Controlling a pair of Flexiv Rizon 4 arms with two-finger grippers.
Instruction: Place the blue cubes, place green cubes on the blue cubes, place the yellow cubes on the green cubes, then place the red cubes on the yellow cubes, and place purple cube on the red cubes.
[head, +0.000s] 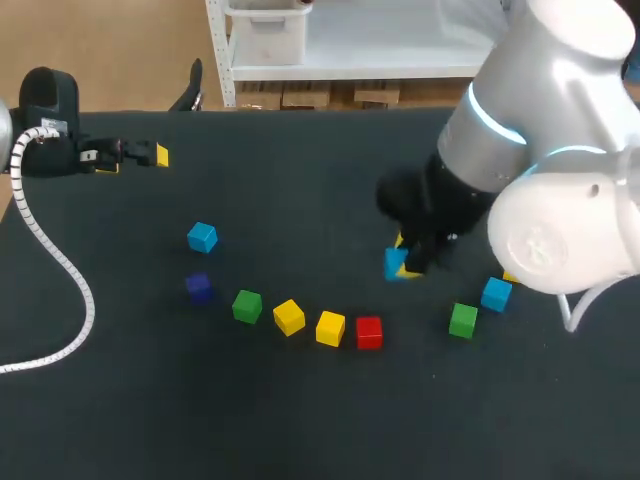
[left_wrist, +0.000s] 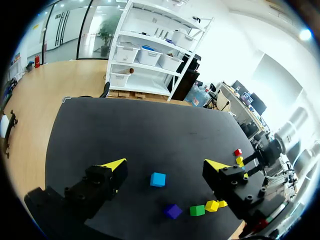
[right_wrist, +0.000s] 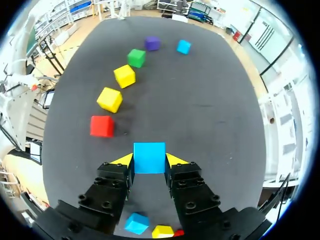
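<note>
Saw a dark table (head: 300, 420) beneath everything. Saw the right arm (head: 540, 170), white and bulky, come in from the right side and bent down toward the table's middle. Found the left arm (head: 45, 110) held raised near the far left corner. Found the right gripper (right_wrist: 149, 161) clenched on a blue cube (right_wrist: 149, 152), with yellow fingertips (right_wrist: 124, 160) pressed against two opposite sides of it; could not tell whether that cube touched the table. Found the left gripper (left_wrist: 166, 165) released, its fingers (left_wrist: 114, 165) spread wide and nothing between them. Ahead of the right gripper, spotted a curving row of loose cubes. Counted a red cube (right_wrist: 102, 126) nearest and a little to one side, then a first yellow cube (right_wrist: 110, 99), a second yellow cube (right_wrist: 124, 76), a green cube (right_wrist: 136, 57) and a purple cube (right_wrist: 152, 43). Saw a second blue cube (right_wrist: 183, 46) near the purple one at the far end. Noticed that second blue cube also ahead of the left gripper, in line with the gap between its fingers but apart from both. Near the right gripper, on the side away from the row, made out a second green cube (head: 463, 320) and a third blue cube (head: 496, 293) just beside each other.
</note>
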